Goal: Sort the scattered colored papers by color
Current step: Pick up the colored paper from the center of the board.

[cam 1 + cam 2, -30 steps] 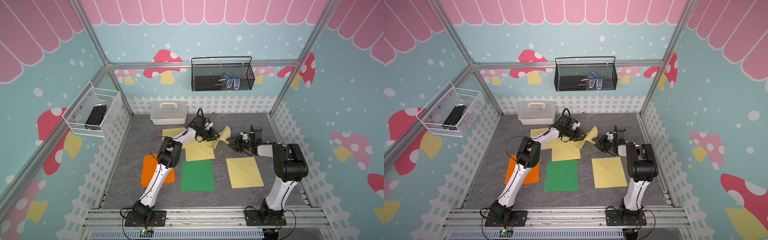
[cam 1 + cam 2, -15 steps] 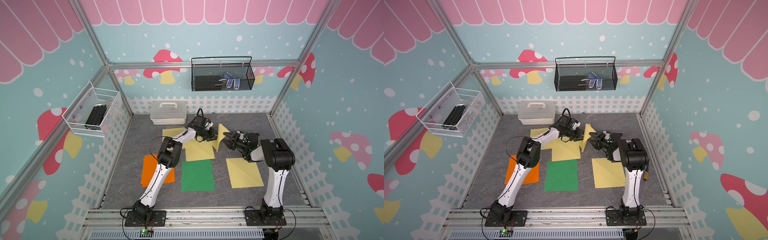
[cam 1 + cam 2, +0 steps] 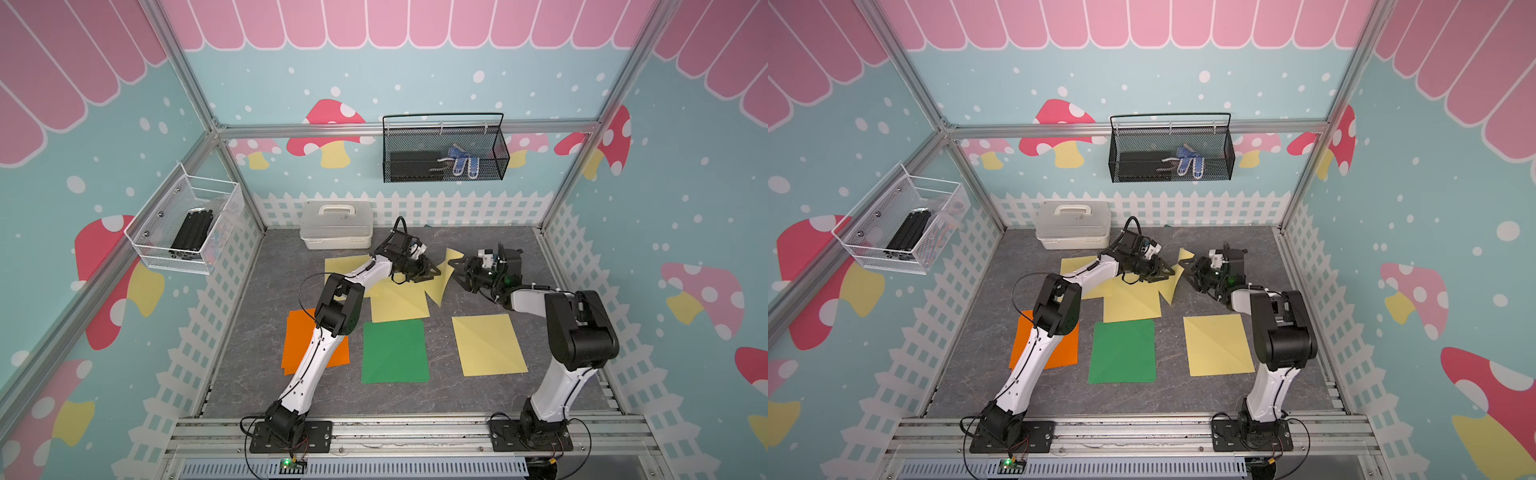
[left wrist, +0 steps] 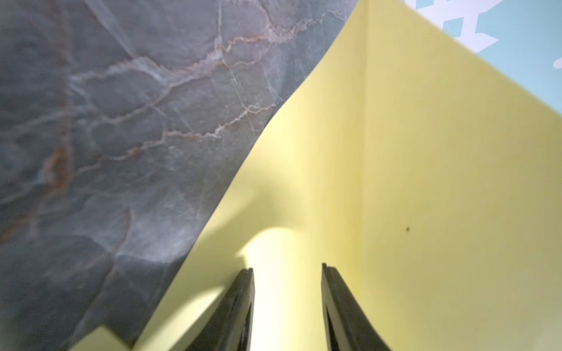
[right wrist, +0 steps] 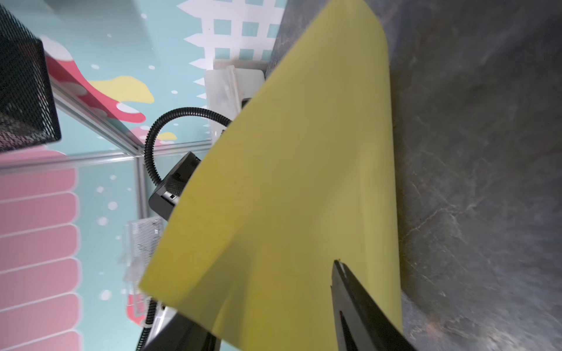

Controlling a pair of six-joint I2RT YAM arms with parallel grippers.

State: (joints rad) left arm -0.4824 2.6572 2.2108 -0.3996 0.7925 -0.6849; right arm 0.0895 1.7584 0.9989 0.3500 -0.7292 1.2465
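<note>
A pale yellow paper (image 3: 440,286) (image 3: 1172,289) curls up off the table at the back middle. My left gripper (image 3: 428,272) (image 4: 287,269) is open, both fingers lying on this sheet's near face (image 4: 395,182). My right gripper (image 3: 459,270) (image 5: 273,297) faces it, open. The raised sheet (image 5: 289,182) passes between its jaws: one finger (image 5: 349,291) is in front and the other is hidden behind the paper. Lying flat are an orange paper (image 3: 297,328), a green paper (image 3: 395,351), and yellow papers at front right (image 3: 488,345), behind the green (image 3: 399,303) and further back left (image 3: 345,266).
A white lidded box (image 3: 336,224) stands at the back left of the table. A black wire basket (image 3: 444,153) hangs on the back wall and a white one (image 3: 187,226) on the left wall. White fence walls close in the grey table (image 3: 478,390).
My right gripper has moved up at the raised yellow sheet, and its jaws now stand on either side of it. The left arm has barely moved.
</note>
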